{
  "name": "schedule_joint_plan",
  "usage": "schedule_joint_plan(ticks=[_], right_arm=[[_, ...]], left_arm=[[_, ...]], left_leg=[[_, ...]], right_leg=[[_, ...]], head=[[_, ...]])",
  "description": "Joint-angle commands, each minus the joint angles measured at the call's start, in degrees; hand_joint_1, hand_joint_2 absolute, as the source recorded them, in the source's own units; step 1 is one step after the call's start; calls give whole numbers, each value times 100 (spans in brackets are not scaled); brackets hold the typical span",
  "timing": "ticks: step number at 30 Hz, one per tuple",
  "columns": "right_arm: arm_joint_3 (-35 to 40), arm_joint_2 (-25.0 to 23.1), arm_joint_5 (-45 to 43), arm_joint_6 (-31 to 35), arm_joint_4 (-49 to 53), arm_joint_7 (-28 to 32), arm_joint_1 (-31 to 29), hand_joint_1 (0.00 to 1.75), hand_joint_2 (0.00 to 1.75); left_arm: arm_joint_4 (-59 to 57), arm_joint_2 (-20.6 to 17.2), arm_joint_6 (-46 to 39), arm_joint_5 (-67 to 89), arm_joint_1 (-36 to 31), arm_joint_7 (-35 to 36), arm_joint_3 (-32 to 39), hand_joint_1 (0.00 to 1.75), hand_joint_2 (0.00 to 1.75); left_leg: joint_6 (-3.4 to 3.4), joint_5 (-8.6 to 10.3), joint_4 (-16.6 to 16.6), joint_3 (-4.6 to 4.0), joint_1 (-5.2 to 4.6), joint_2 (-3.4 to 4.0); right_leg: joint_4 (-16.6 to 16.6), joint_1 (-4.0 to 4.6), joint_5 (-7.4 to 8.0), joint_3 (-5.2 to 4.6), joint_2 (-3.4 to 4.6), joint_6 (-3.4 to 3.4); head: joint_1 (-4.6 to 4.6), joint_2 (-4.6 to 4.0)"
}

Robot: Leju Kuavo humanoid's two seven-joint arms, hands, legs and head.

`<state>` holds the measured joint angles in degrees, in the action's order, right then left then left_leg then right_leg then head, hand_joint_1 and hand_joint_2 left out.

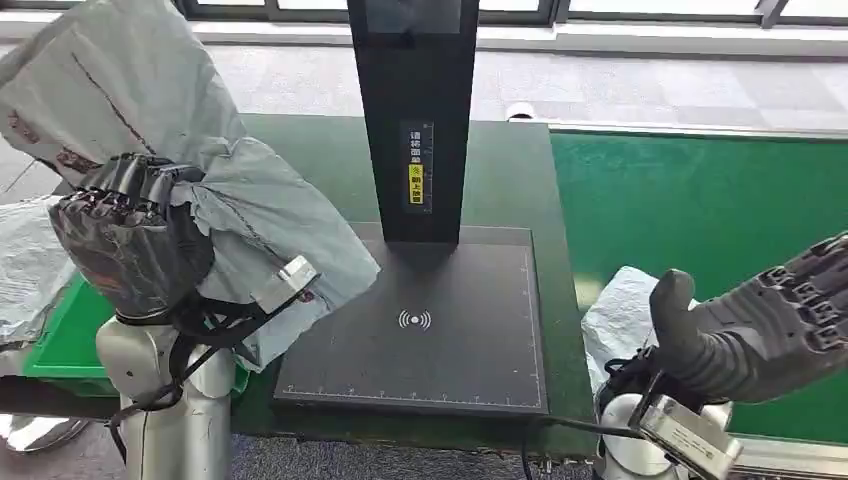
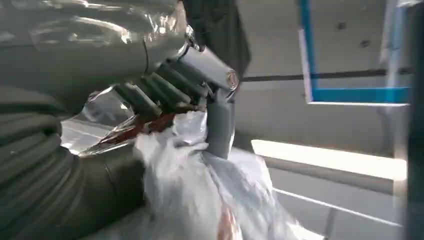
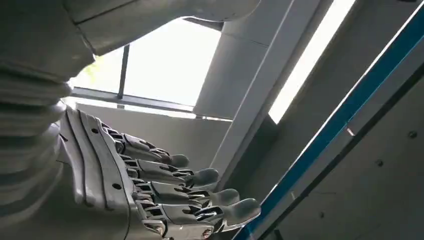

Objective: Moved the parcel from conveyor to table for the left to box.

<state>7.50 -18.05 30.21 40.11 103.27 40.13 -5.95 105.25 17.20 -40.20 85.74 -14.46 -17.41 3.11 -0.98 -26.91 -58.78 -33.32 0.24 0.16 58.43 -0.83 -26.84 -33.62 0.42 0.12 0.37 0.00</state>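
The parcel (image 1: pixel 150 110), a grey plastic mailer bag, is held raised by the left hand (image 1: pixel 130 235), above the left end of the dark green table (image 1: pixel 320 160). Its upper edge is cut off by the frame, and its lower flap hangs over the left edge of the black scanner pad (image 1: pixel 430 330). In the left wrist view the fingers (image 2: pixel 165 87) are seen clamped into the crumpled bag (image 2: pixel 200 185); the picture is blurred and a reddish marking on the plastic cannot be read.

The right hand (image 1: pixel 770 320) is held up over the green conveyor belt (image 1: pixel 700 210), palm up, nothing in it. In the right wrist view its fingers (image 3: pixel 200 195) are extended side by side, slightly curled.

A second pale bag (image 1: pixel 620 315) lies at the belt's near edge, partly hidden behind the right thumb. Another grey bag (image 1: pixel 25 265) lies at the left, over a green bin (image 1: pixel 70 340), mostly hidden by the left arm. The black scanner post (image 1: pixel 415 120) stands at the back of the pad, its top cut off.
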Motion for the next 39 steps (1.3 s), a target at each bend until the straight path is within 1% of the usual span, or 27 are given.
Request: schedule_joint_plan(ticks=[1,3,4,5,6,7,9,10,11,13,15,16,17,18,19,21,22,24,25,27,30,31,33,34,35,37,39], right_arm=[[-276,-195,-44,-11,71,-13,387,0,175],[-276,-195,-44,-11,71,-13,387,0,175],[-206,-195,-66,-11,77,-13,437,0,175],[-191,-195,-70,-11,48,-13,442,0,175],[-191,-195,-70,-11,48,-13,442,0,175],[-175,-195,-42,-11,61,-41,433,0,175],[-170,-195,-57,-11,65,-13,430,0,175],[-189,-195,-64,-11,47,-13,417,0,175],[-163,-195,-51,-11,79,-13,442,0,175],[-136,-195,-15,-11,56,-13,461,0,175],[-103,-195,-4,-11,41,-13,467,0,175],[-94,-195,-4,-11,29,-13,470,0,175],[-12,-195,59,-11,9,-135,449,0,175],[200,-195,274,-11,160,-416,478,0,175],[200,-195,274,-11,160,-416,478,0,175],[200,-195,274,-11,160,-416,478,0,175],[200,-195,274,-11,160,-416,478,0,175],[200,-195,274,-11,160,-416,478,0,175],[144,-195,17,-11,-106,-13,532,0,175],[184,-195,29,-11,-100,-13,557,0,175],[200,-195,25,-11,-108,-13,563,0,175],[200,-195,25,-11,-108,-13,563,0,175],[200,-195,25,-11,-108,-13,563,0,175],[223,-195,-36,-11,-218,-13,542,0,175],[250,-195,-36,-11,-216,-13,587,0,175],[343,-195,-29,-11,-276,-13,657,0,175],[410,-195,40,-11,-238,-13,718,0,175]], left_arm=[[-726,-175,20,426,-403,194,1089,175,175],[-726,-175,20,426,-403,194,1089,175,175],[-1246,-209,20,426,-213,769,1797,175,175],[-1618,-335,20,295,-419,925,2002,175,175],[-1618,-335,20,295,-419,925,2002,175,175],[-1536,-507,20,-148,-150,737,2176,175,175],[-2335,-358,20,-138,-732,192,3122,175,175],[-2403,-233,20,-213,-741,-170,3491,175,175],[-2629,-220,20,-104,-904,-224,3663,175,175],[-2817,-224,20,-49,-933,-145,3784,175,175],[-2964,-215,20,41,-1011,-94,3866,175,175],[-3004,-212,20,69,-1017,-77,3879,175,175],[-3199,-169,20,116,-1288,-546,4454,175,175],[-3736,-699,20,-141,-1413,-559,4487,175,175],[-3736,-699,20,-141,-1413,-559,4487,175,175],[-3736,-699,20,-141,-1413,-559,4487,175,175],[-3736,-699,20,-141,-1413,-559,4487,175,175],[-3736,-699,20,-141,-1413,-559,4487,175,175],[-3369,-271,20,273,-1200,-55,4299,175,175],[-3499,-377,20,231,-1177,138,4216,175,175],[-3582,-422,20,114,-1154,178,4173,175,175],[-3582,-422,20,114,-1154,178,4173,175,175],[-3582,-422,20,114,-1154,178,4173,175,175],[-3984,-701,20,177,-1116,557,3936,175,175],[-4102,-775,20,227,-1060,979,3608,175,175],[-4308,-822,20,245,-1061,1121,3750,175,175],[-4445,-875,20,269,-1045,1161,3828,175,175]], left_leg=[[-3,17,34,19,7,-13],[-3,12,24,15,7,-14],[-2,16,31,17,8,-24],[-3,11,33,31,-4,-6],[-4,6,24,28,-3,-2],[-4,12,36,33,-2,-1],[-5,9,30,31,-2,8],[-8,17,40,32,5,5],[-6,8,19,19,2,-3],[-6,20,39,28,1,-19],[-7,17,32,25,5,-9],[-6,10,16,14,1,-3],[-6,21,39,24,6,-8],[-6,18,32,19,7,-7],[-9,12,21,16,1,5],[-8,12,20,14,3,0],[-7,17,26,12,9,-16],[-7,10,14,7,11,1],[-7,14,24,13,10,0],[-3,18,28,13,12,-25],[-5,11,22,15,11,-11],[-4,17,34,21,11,-17],[-5,11,16,8,11,-10],[-5,22,39,19,16,-17],[-6,13,22,12,11,-11],[-7,20,32,16,10,-20],[-8,17,34,22,11,-12]], right_leg=[[-34,9,12,24,-16,-8],[-27,11,7,19,-17,-7],[-35,14,8,25,-27,-7],[-25,0,3,28,-7,-5],[-17,0,1,27,-1,-4],[-28,1,7,32,-1,-6],[-19,-3,6,23,7,-7],[-33,5,13,25,2,-11],[-14,7,3,15,-4,-7],[-31,7,8,29,-21,-8],[-28,10,9,28,-10,-7],[-10,5,2,12,-5,-4],[-37,12,14,25,-11,-7],[-31,11,10,19,-10,-8],[-10,5,5,8,3,-11],[-9,2,5,10,1,-9],[-21,8,8,18,-16,-10],[-8,9,6,6,-1,-10],[-17,8,8,10,-2,-11],[-27,10,6,23,-26,-8],[-20,9,5,20,-11,-8],[-32,10,8,29,-18,-9],[-14,9,5,13,-10,-8],[-39,15,14,28,-18,-11],[-20,9,7,18,-13,-9],[-26,8,9,22,-22,-11],[-28,9,9,24,-14,-12]], head=[[-2,0],[0,-2],[-2,0],[0,0],[0,0],[0,0],[0,0],[-4,0],[-2,0],[0,0],[-2,0],[0,0],[-4,0],[-2,0],[0,0],[0,0],[0,0],[-4,0],[-2,-2],[0,-2],[0,0],[0,0],[0,0],[-2,0],[0,0],[0,0],[-2,0]])
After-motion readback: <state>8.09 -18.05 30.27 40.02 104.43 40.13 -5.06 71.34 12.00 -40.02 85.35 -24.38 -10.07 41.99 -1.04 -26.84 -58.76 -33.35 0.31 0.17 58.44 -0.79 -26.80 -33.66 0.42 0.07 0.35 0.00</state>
